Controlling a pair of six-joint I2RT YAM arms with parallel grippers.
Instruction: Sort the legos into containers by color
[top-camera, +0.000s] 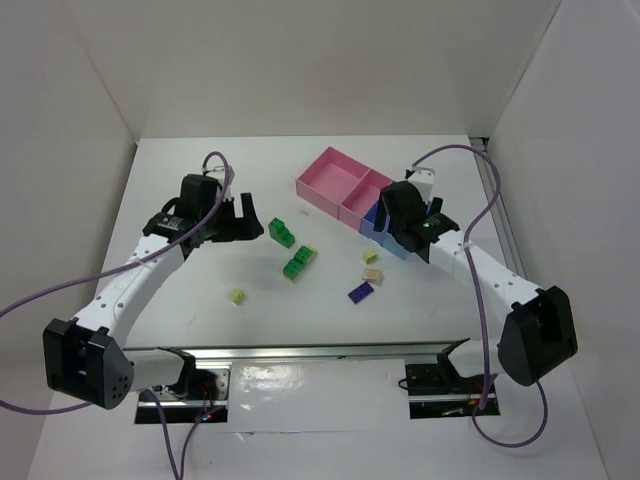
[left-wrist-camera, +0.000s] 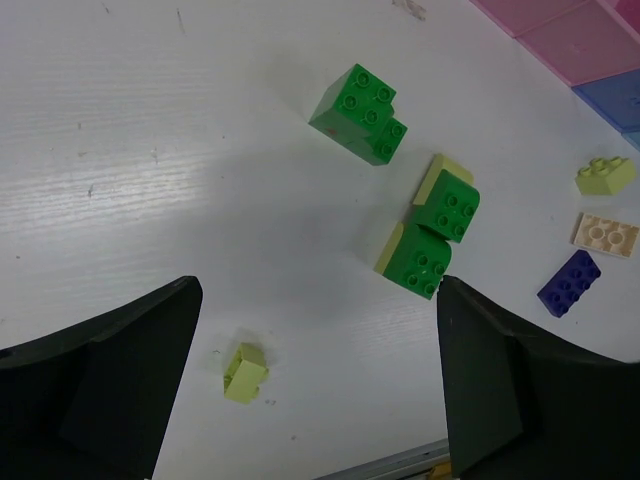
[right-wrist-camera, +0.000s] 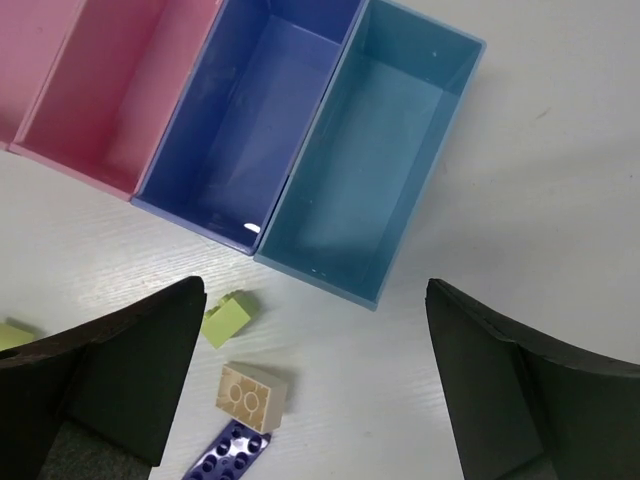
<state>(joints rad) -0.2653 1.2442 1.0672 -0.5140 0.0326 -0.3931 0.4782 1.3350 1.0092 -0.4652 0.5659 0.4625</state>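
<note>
left gripper (left-wrist-camera: 318, 300): hanging wide open, gripping nothing, matte black fingers (left-wrist-camera: 100, 385) to the left of the green legos (left-wrist-camera: 362, 112)
right gripper (right-wrist-camera: 315, 298): hanging wide open, gripping nothing, above the blue containers' near edge
legos: glossy studded bricks lying loose on the worktop (top-camera: 200, 300); beige brick (right-wrist-camera: 255, 395) close to the flat purple brick (right-wrist-camera: 228, 455)
containers: smooth rectangular plastic trays sitting joined in a row; pink tray (top-camera: 330, 175), periwinkle tray (right-wrist-camera: 255, 120), light blue tray (right-wrist-camera: 370, 170)
worktop: white, showing faint grain
</note>
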